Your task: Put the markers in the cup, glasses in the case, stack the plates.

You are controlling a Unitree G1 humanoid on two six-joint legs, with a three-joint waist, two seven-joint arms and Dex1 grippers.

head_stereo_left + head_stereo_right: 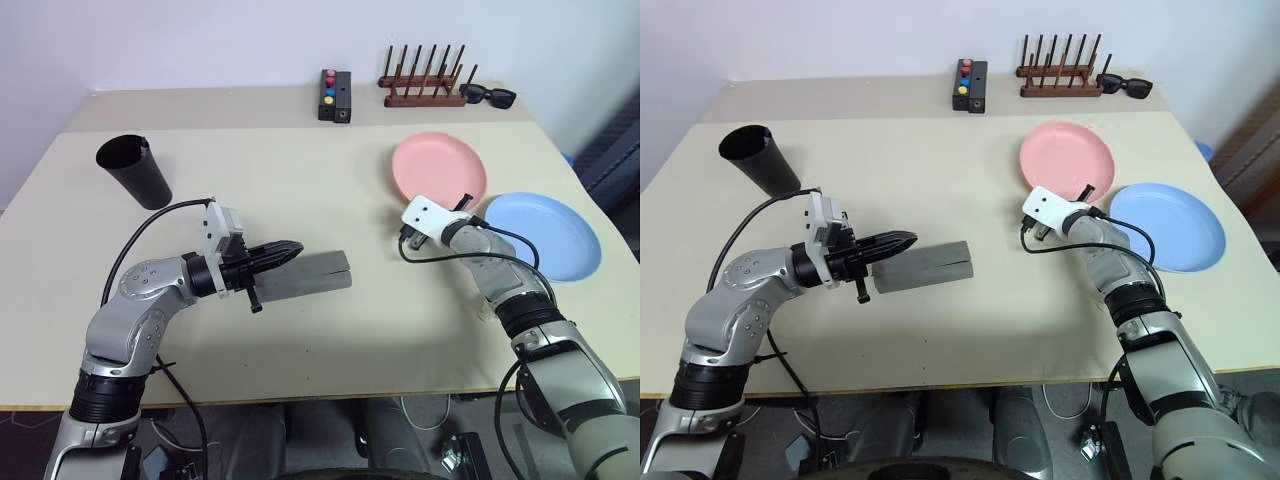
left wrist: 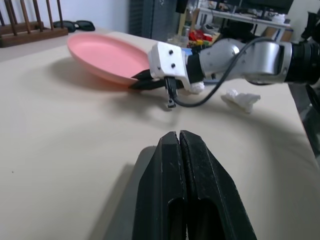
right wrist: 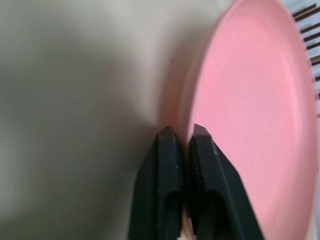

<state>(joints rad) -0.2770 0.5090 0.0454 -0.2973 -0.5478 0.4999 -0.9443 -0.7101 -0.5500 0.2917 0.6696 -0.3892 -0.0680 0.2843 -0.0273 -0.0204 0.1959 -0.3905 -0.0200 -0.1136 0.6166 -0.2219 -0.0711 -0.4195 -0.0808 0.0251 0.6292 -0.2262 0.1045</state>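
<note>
Right gripper (image 3: 181, 131) at the pink plate's (image 1: 440, 165) near rim.
Our right fingers look pinched on that rim; left gripper (image 1: 290, 250) closed, empty, over the grey case (image 1: 310, 275); blue plate (image 1: 545, 235) just beside.

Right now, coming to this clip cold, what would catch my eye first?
The pink plate, far right on the table, with the right gripper and its jaws pinched on the near rim. Beside it lies the blue plate, not yet stacked. At centre, the left gripper hovers shut over the closed grey case, and the black cup stands far left.
</note>
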